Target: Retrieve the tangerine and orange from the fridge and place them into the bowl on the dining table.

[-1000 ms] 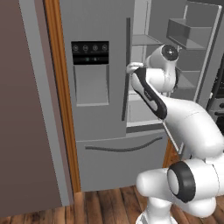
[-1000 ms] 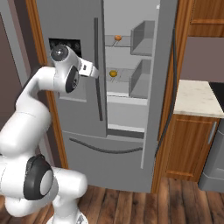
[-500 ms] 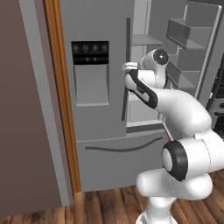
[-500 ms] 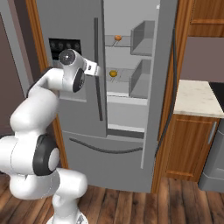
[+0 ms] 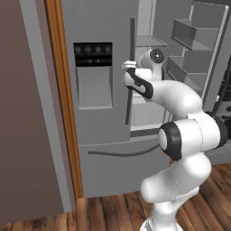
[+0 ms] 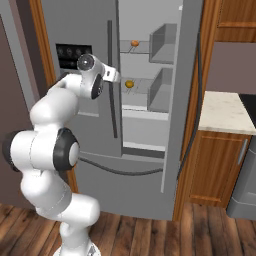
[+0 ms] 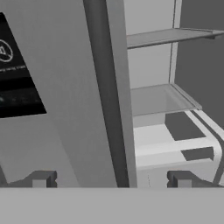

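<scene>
the fridge (image 5: 103,135) is the landmark: its left door is shut, carrying the black control panel (image 5: 92,54) with the recessed dispenser (image 5: 94,88) just below it, and a long dark handle (image 5: 130,72) runs down that door's inner edge. the right door (image 6: 187,100) of the fridge is swung open, showing grey shelves (image 7: 159,98) inside and bins on the open door. right of the fridge stands a wooden cabinet with a pale stone counter (image 6: 225,110). the white arm reaches up in front of the fridge, and the gripper (image 7: 111,179) sits close to the shut door's handle, jaws spread wide and empty. inside the fridge, 2 small orange fruits rest on separate shelves: 1 on the upper shelf (image 6: 134,43), 1 on the shelf below (image 6: 129,84).
</scene>
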